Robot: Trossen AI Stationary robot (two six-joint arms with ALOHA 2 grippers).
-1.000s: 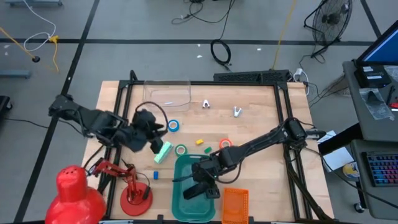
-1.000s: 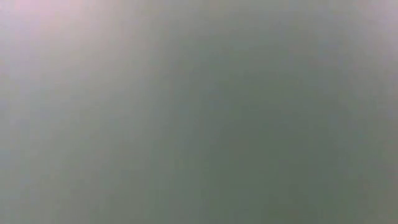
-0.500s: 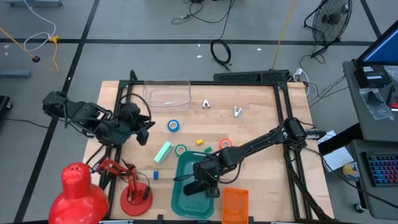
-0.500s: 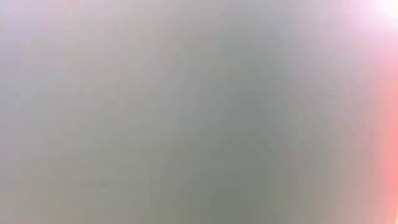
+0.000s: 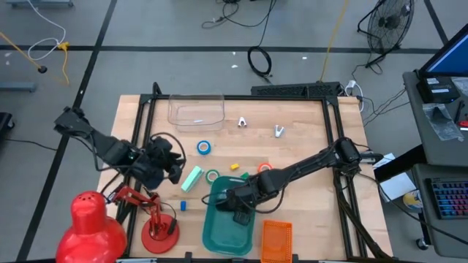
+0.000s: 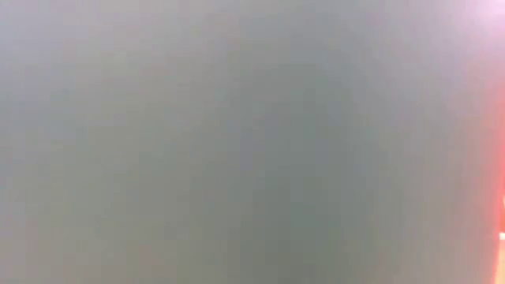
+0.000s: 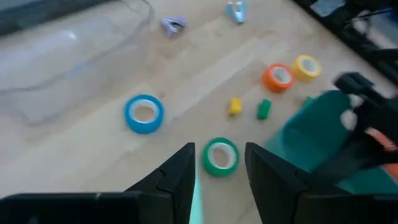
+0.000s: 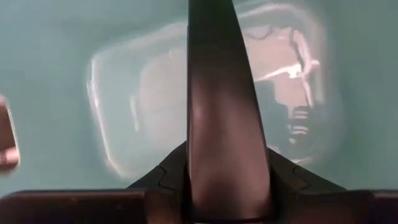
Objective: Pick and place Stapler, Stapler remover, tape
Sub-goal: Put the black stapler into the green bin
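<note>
My right gripper (image 5: pixel 238 211) hangs over the green tray (image 5: pixel 219 237), shut on a long black thing, by its look a black stapler (image 8: pixel 217 93). My left gripper (image 5: pixel 177 174) stands open at the left end of a mint-green stapler (image 5: pixel 191 177), which lies flat on the table. In the left wrist view the green tape (image 7: pixel 221 155) shows beyond the gap of that gripper (image 7: pixel 219 149). Blue tape (image 5: pixel 204 147) and orange tape (image 5: pixel 265 168) lie flat on the wood; yellow tape (image 7: pixel 306 67) lies by the orange. Two small stapler removers (image 5: pixel 241 122) (image 5: pixel 278 131) lie farther back. My right gripper pinches the black stapler between its two fingers (image 8: pixel 165 177), which stand on either side of its near part (image 8: pixel 221 165). The fingers slant down from the table's right, and the stapler runs on past their tips, along them. Whether it rests on the tray floor I cannot tell.
A clear plastic box (image 5: pixel 196 111) stands at the back left. A red desk lamp (image 5: pixel 95 226) fills the near left corner and an orange basket (image 5: pixel 276 241) sits right of the tray. Small yellow (image 5: pixel 235 166), green (image 5: pixel 244 175) and blue (image 5: pixel 183 206) blocks lie about. The low view shows only blur.
My left gripper drew back toward the table's left edge, then came down toward the near edge, to the mint stapler's left end. The mint stapler has not moved. My right wrist has rolled, and the black stapler in the tray has turned with it.
</note>
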